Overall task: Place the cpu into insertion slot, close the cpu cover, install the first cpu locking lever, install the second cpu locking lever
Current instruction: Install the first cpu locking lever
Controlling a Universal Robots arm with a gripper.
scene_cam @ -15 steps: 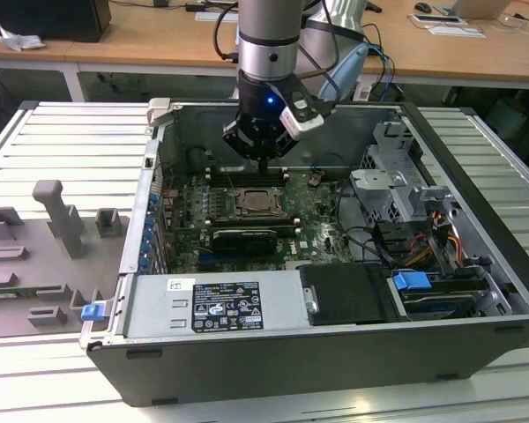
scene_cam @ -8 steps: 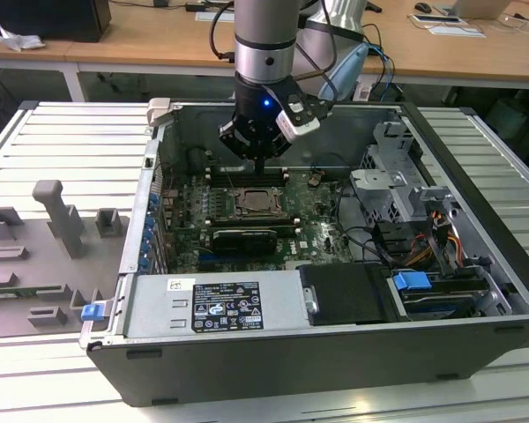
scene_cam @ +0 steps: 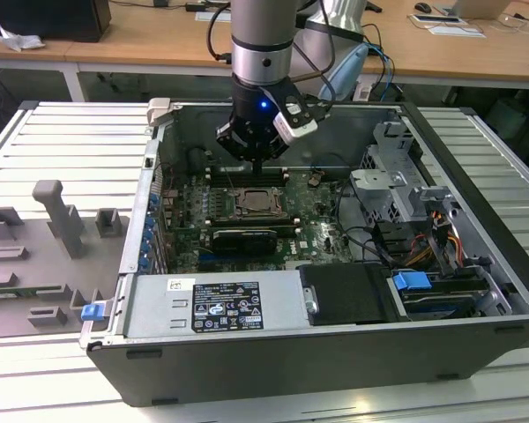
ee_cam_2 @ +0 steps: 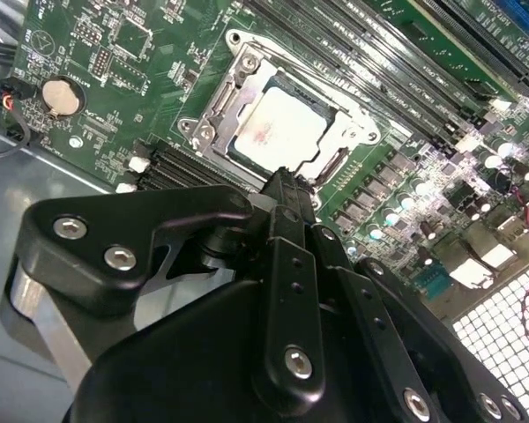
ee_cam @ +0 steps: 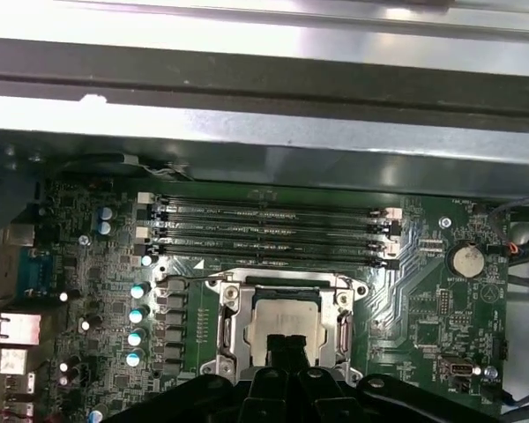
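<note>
4 memory slots [ee_cam: 269, 222] beside the seated cpu [ee_cam: 284, 319], claw [ee_cam: 286, 346] pressed together above.

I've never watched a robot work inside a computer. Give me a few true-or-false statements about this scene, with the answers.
1. The cpu lies in the insertion slot. True.
2. The gripper hangs outside the computer case. False: it reaches down into the open case, above the slot's edge.
3. The cpu cover stands upright. False: it lies flat, framing the cpu.
4. A coin battery sits on the green board. True.
</note>
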